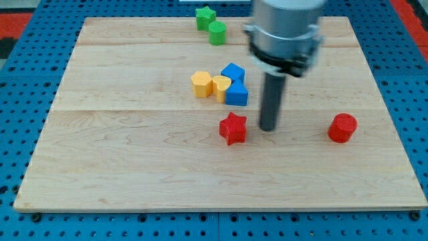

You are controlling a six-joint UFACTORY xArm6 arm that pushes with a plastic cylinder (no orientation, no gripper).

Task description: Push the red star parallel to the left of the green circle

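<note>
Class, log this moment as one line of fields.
my tip: just right of red star | green circle: far, view's top | push: not done

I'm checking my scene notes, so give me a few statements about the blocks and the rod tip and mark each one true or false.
1. My tip is just to the view's right of the red star. True.
2. The green circle sits at the view's bottom. False: it is near the top edge, beside the green star.
3. The red cylinder touches the red star. False: it stands far off at the view's right.
4. The yellow blocks and blue blocks are clustered together. True.
</note>
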